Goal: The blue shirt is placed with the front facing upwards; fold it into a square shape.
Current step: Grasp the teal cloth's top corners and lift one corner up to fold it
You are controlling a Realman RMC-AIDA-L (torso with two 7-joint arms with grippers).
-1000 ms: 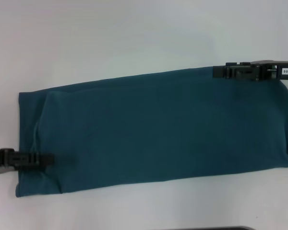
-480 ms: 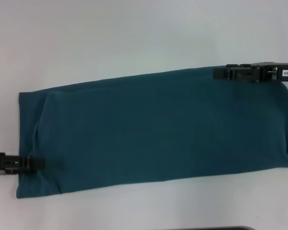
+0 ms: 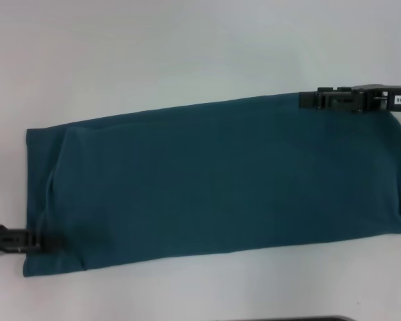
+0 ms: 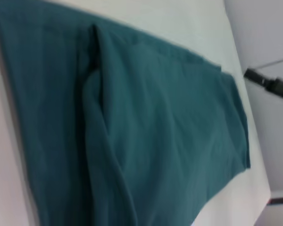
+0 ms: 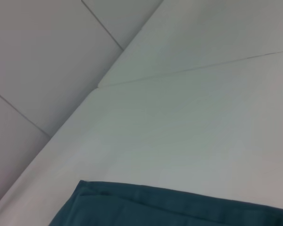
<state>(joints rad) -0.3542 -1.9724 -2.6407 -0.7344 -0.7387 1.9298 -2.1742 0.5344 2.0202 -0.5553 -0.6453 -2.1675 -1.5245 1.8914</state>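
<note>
The blue shirt (image 3: 214, 184) lies flat on the white worktop (image 3: 187, 53) as one long band, plain teal side up, with no lettering showing. It runs across most of the head view, its left end squared off and its right end rounded and reaching the picture's edge. A soft crosswise ridge of cloth (image 4: 96, 127) shows near the shirt's left end in the left wrist view, where a folded layer lies over the one below. The left pincer (image 3: 17, 239) sits at the shirt's left edge, near its front corner, its tip meeting the cloth edge; whether it is open or closed cannot be told, but it has no hold of the cloth. The right pincer (image 3: 334, 99) sits at the shirt's far edge, toward the right end, its tip over the edge of the cloth; its opening cannot be told either, and it too has no hold of the cloth. The right wrist view shows a folded shirt corner (image 5: 99, 197) lying flat against bare worktop, with layered hem lines visible.
</note>
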